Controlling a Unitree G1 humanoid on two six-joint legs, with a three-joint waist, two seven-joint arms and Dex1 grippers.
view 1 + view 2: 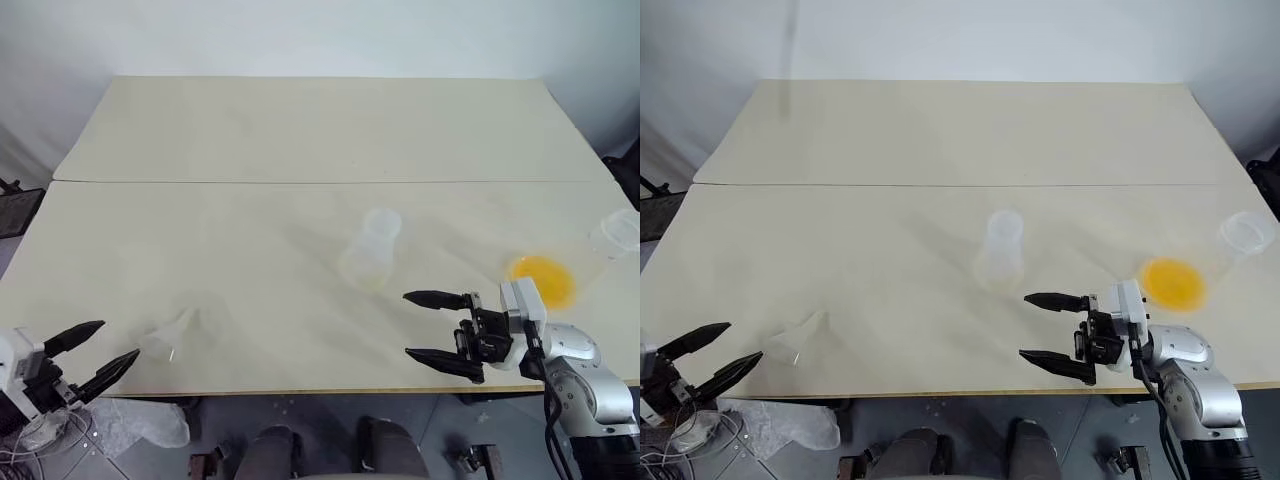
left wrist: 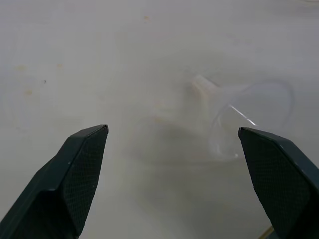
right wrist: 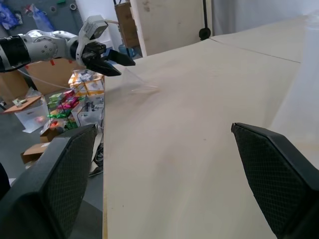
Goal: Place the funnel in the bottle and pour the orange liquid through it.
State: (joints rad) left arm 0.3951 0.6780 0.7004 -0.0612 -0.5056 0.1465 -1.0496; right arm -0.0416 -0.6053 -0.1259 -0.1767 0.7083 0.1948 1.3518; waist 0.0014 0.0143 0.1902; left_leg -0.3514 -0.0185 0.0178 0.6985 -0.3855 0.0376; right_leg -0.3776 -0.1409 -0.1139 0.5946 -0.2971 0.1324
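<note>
Funnel (image 1: 172,335) lying tipped near left edge, just beside gaping left gripper (image 1: 103,353); right gripper (image 1: 432,327) likewise agape. Risks skidding off if nudged.

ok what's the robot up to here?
Nothing is held yet. The left gripper is open beside the funnel, which lies on its side near the table's front edge. The right gripper is open, below the empty bottle. The orange liquid sits in an upright flask at far right.

table (image 1: 300,130) | funnel (image 1: 170,335) lying left | bottle (image 1: 370,255) centre | orange-liquid flask (image 1: 575,265) right
</note>
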